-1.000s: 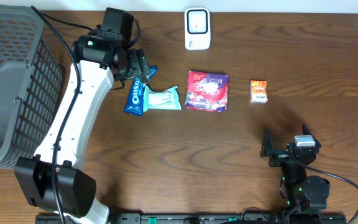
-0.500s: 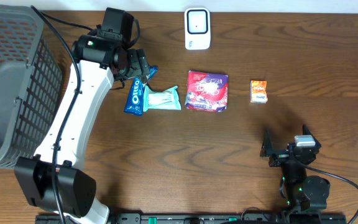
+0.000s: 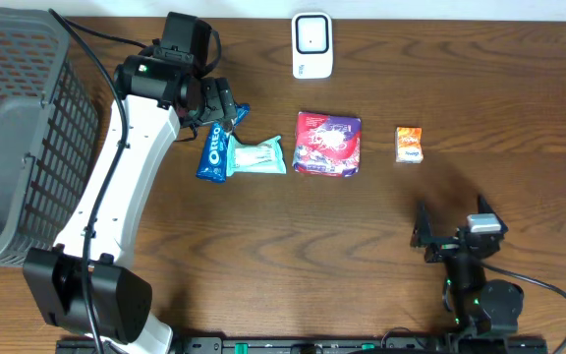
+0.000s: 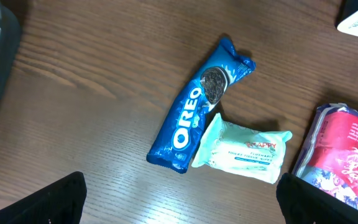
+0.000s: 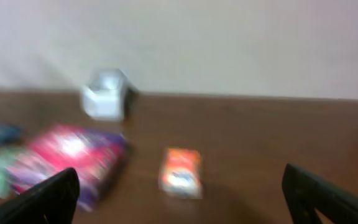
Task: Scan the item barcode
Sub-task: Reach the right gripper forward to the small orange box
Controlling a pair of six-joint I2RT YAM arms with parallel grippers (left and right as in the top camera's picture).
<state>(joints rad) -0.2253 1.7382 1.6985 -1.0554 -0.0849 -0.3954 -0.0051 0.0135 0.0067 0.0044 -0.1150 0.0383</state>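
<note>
A grey mesh basket (image 3: 62, 108) sits at the tabletop's (image 3: 293, 256) left edge, well to the left of the blue cookie pack (image 3: 212, 147). The left tool (image 3: 226, 106) hangs over the far end of that cookie pack with its jaws spread wide, holding nothing. In the left wrist view its two dark fingers (image 4: 61, 199) frame the bottom corners and the pack lies between and beyond them, untouched.

The cookie pack lies flat and slanted, its far end tipped to the right. Touching its right side is a pale green pack of wipes (image 3: 255, 155), flat on the wood. Further right of the cookie pack, just past the wipes, lies a red and purple pouch (image 3: 328, 144). The white scanner (image 3: 312, 45) stands to the right of the cookie pack and further back, apart from every item.

A small orange packet (image 3: 409, 145) lies well to the right of the cookie pack, level with it and past the pouch. The right tool (image 3: 452, 224) is furthest right of the cookie pack and closer to the near edge — its jaws are also wide and empty, well apart from all the items. Its wrist view is blurred, but the orange packet shows ahead of it.
</note>
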